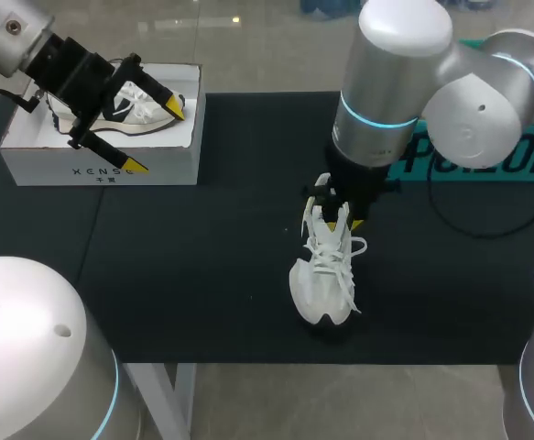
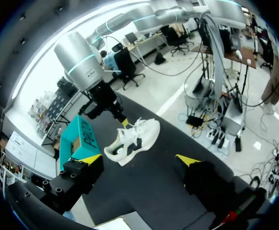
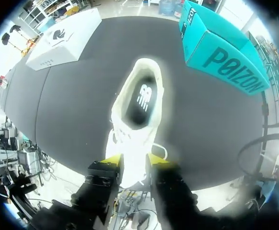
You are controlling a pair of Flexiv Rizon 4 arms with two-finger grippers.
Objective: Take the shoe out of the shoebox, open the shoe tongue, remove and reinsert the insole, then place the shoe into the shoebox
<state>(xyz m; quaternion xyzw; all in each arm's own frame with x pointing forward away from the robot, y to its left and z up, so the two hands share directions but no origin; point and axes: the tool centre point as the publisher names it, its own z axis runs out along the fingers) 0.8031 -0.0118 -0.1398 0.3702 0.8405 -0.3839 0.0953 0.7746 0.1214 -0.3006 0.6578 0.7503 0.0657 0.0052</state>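
Though upright, shoe (image 1: 324, 275) on black table (image 1: 202, 257).

Robotics laboratory: two silver-grey robot arms, the left arm (image 1: 10, 32) and the right arm (image 1: 395, 92), each banded with a lit cyan ring, are seen mounted at a table (image 1: 202, 238) covered in black matting. A shoe (image 1: 326, 275), a white shoebox (image 1: 102, 165) and a teal box (image 3: 225, 52) are set out on it, in the manner of a test bench.
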